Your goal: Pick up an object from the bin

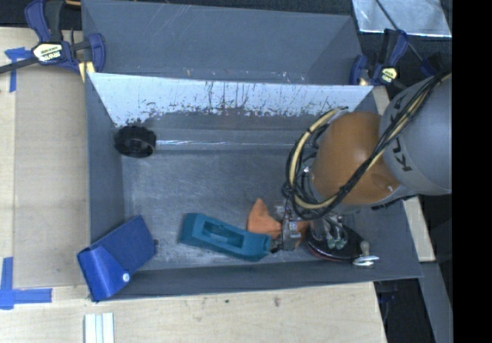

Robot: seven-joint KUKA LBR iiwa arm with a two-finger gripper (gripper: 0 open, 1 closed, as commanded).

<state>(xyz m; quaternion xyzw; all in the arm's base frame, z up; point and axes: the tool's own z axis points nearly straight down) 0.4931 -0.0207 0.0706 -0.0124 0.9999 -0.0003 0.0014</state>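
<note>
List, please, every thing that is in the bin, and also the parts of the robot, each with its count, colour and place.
bin: one, grey, middle of the view.
round cap: one, black, far left of the floor, by the back wall.
box-like thing: one, dark blue, near left corner, tilted.
long flat thing: one, teal, near side, its right end by the pincer.
wedge: one, orange, beside the pincer, on its left.
disc: one, red and black with a silver part, near right corner, under the arm.
arm: one, grey with orange cover and cables, from the right.
pincer: one, dark, low between wedge and disc.
</note>
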